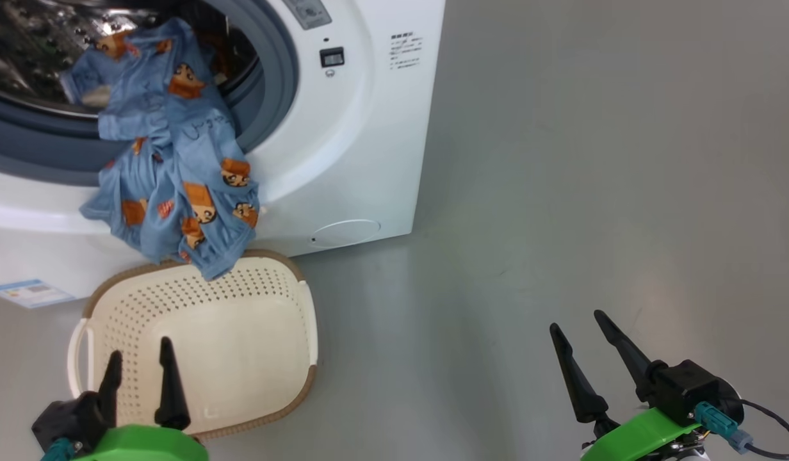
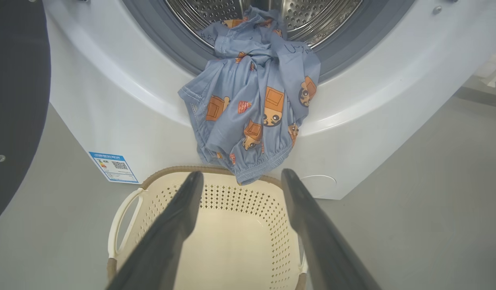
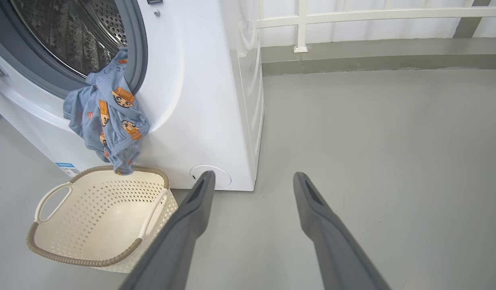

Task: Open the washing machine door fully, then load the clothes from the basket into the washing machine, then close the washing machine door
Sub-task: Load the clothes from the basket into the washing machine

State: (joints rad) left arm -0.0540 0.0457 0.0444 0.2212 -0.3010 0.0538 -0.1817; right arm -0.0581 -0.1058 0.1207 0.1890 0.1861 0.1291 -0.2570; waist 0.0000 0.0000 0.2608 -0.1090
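Clothes (image 1: 177,160) drape from washing machine (image 1: 369,128) mouth to basket (image 1: 241,346) rim; left gripper (image 1: 141,349), right gripper (image 1: 576,321) gape empty.

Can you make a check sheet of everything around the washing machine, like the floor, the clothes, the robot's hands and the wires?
Surface: floor, grey and smooth.
Job's things: door swung open; blue garment hangs half out of the washing machine, reaching down to the basket rim; basket on the floor with no clothes in it.
Clutter: nothing seen.
Grippers: left gripper open above the basket, holding nothing; right gripper open over the floor, holding nothing.
Cables: teal plug with a black cable beside the right gripper.
Surroundings: white railing behind the machine; blue label at its lower corner.
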